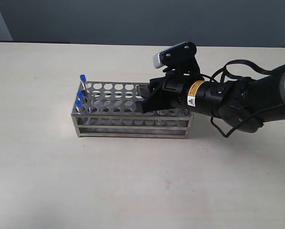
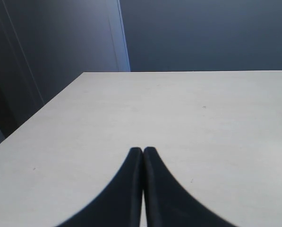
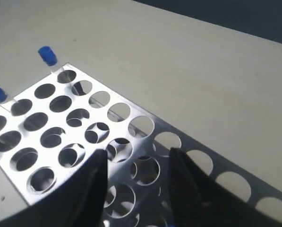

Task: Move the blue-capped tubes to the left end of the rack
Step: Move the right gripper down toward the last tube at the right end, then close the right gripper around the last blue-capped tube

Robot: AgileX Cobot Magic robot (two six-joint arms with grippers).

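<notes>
The steel rack (image 1: 132, 129) stands on the table. Three blue-capped tubes (image 1: 80, 94) sit upright in holes at its left end. My right gripper (image 1: 143, 98) hovers low over the right half of the rack, jaws apart. In the right wrist view the right gripper (image 3: 137, 152) is open above empty holes of the rack (image 3: 86, 105), and two blue-capped tubes (image 3: 46, 55) stand at the far end. A sliver of blue shows between the fingers at the frame's edge. My left gripper (image 2: 143, 149) is shut on nothing, above bare table.
The pale table (image 1: 142, 186) runs wide around the rack. The right arm's black cables (image 1: 237, 64) loop behind its wrist. In the left wrist view the table's edge (image 2: 46, 101) and a dark wall lie ahead.
</notes>
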